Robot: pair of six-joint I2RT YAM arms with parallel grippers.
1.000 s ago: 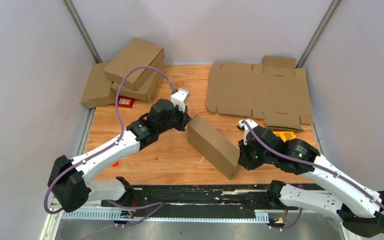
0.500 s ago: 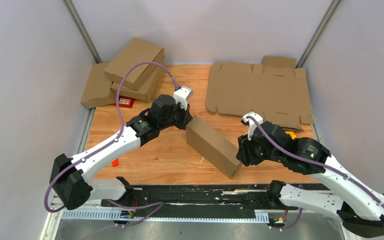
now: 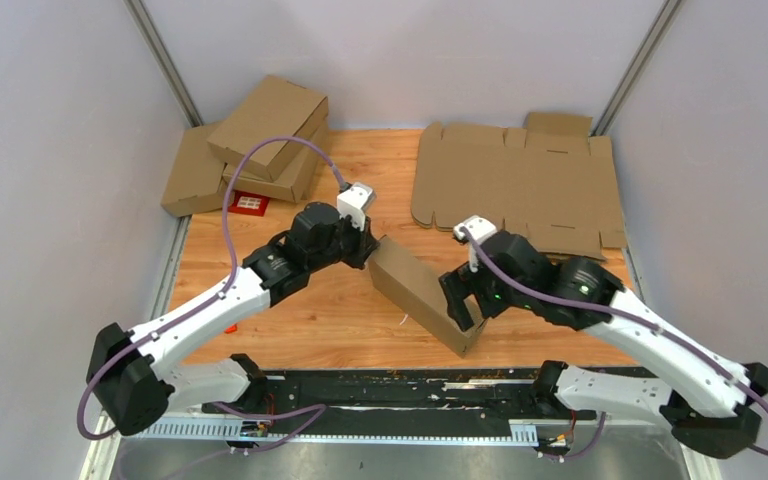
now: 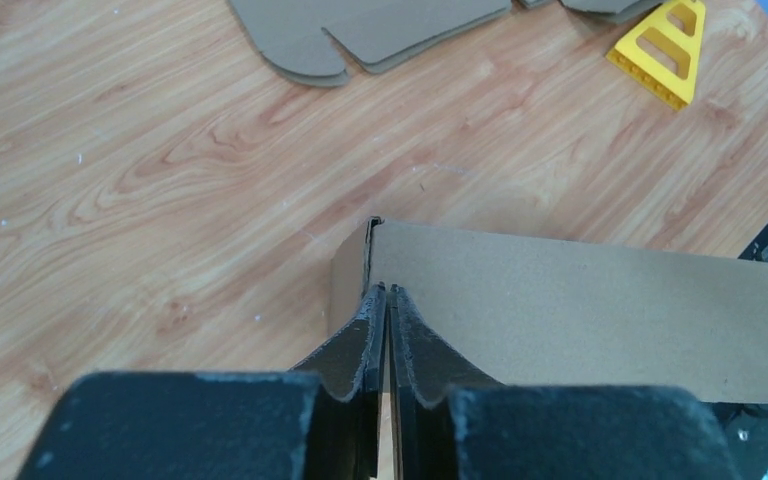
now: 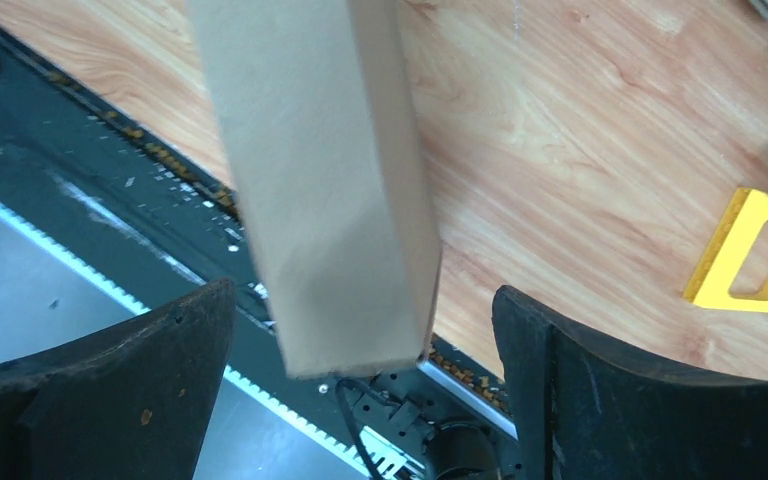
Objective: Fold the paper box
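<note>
Two arms met at the paper box (image 3: 422,290), which lay closed and slantwise on the table (image 3: 300,315), one end toward the far left, the other near the front edge. Left gripper (image 4: 387,292) sat at the far end, fingers pressed nearly together against the box's corner edge; unclear whether any cardboard was pinched. Right gripper (image 5: 360,300) was spread wide, straddling the near end, its fingers (image 5: 150,370) clear of both sides. Flat cardboard blanks (image 3: 520,190) lay far right, stacked boxes (image 3: 265,135) far left.
</note>
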